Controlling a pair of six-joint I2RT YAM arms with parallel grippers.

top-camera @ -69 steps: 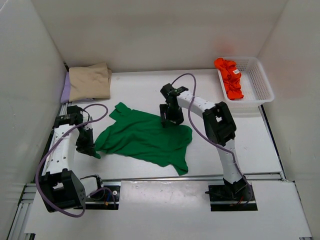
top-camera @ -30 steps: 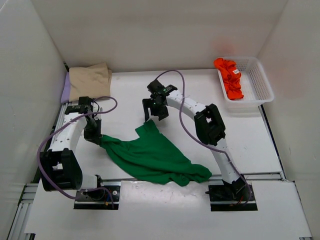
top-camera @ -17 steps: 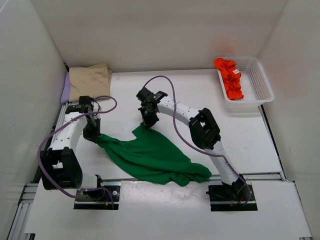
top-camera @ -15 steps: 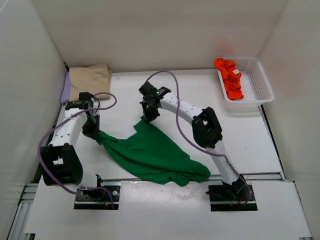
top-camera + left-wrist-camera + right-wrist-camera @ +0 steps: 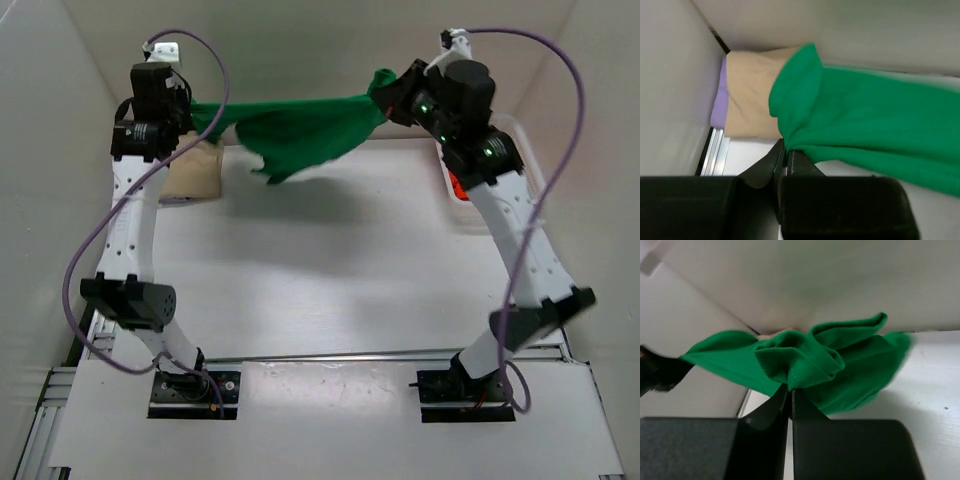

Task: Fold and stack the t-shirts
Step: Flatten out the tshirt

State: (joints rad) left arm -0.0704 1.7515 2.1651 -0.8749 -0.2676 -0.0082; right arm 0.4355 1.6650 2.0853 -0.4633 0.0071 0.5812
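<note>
Status: both arms high above table (image 5: 330, 270) | left pincer (image 5: 785, 151) clenched on one end of green t-shirt (image 5: 300, 130) | right pincer (image 5: 790, 388) clenched on other end | shirt hangs stretched between them, off table | beige t-shirt (image 5: 752, 95) on lilac t-shirt (image 5: 719, 102), far-left corner

Soft matt green cloth t-shirt (image 5: 300, 128)

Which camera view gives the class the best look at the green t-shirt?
The top external view: it shows the whole green t-shirt stretched in the air between the left gripper and the right gripper. Each wrist view looks from close up at the end pinched in its own gripper.
</note>
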